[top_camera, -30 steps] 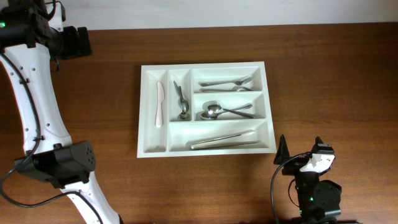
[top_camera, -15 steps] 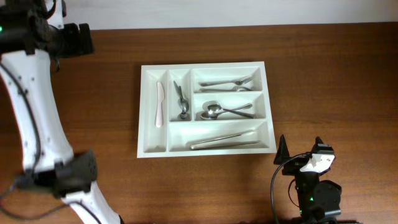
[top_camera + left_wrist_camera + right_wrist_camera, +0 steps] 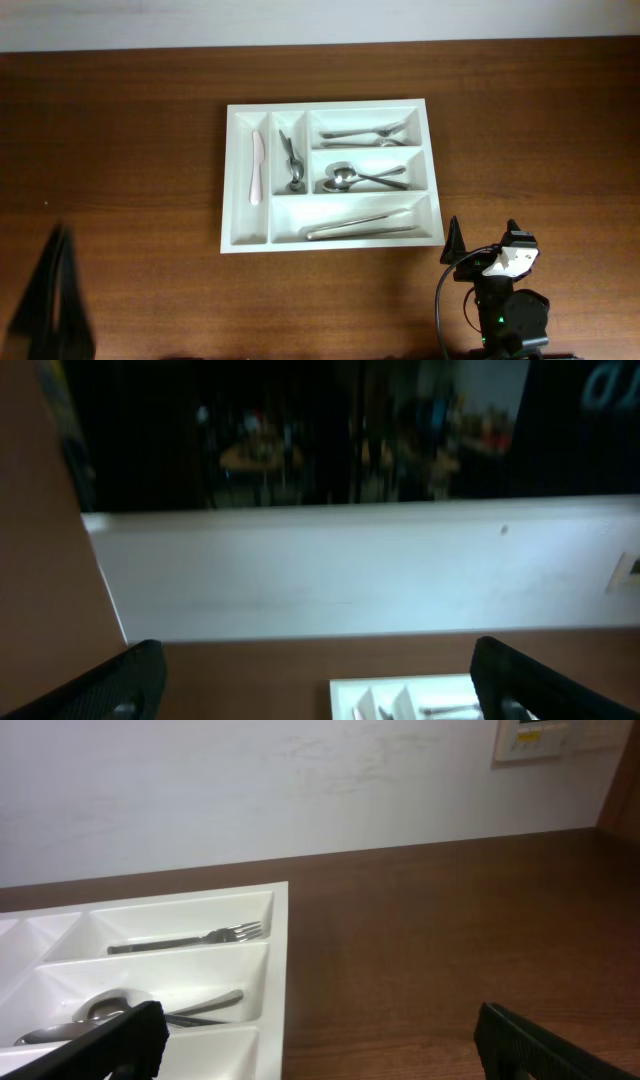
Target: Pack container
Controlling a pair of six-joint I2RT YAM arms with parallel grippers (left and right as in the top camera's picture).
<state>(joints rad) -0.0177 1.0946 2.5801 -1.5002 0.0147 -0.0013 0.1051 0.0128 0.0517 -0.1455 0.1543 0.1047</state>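
In the overhead view the container (image 3: 229, 180), a white cutlery tray, lies flat in the middle of the wooden table (image 3: 540, 130). Its left narrow compartment holds a white knife (image 3: 256, 167), and the next narrow one holds small metal spoons (image 3: 292, 166). On the right side, forks (image 3: 364, 133) lie in the top wide compartment, larger spoons (image 3: 358, 179) in the middle one, and two long metal utensils (image 3: 360, 226) in the bottom one. The right gripper (image 3: 483, 240) stands near the front right corner of the tray without touching it; its two dark fingers are spread apart with nothing between them. A dark blurred shape (image 3: 50, 300) is at the lower left edge.

In the left wrist view the left gripper (image 3: 315, 665) is high above the table. Its fingers (image 3: 125, 682) are wide apart and empty. A corner of the container (image 3: 345, 695) shows at the bottom edge, with a white wall (image 3: 350, 580) behind it.

In the right wrist view the fingers (image 3: 115, 1042) of the right gripper (image 3: 320, 1035) are released and hold nothing. The container (image 3: 280, 960) is on the left, with a fork (image 3: 190, 940) and spoons (image 3: 120, 1012) inside.
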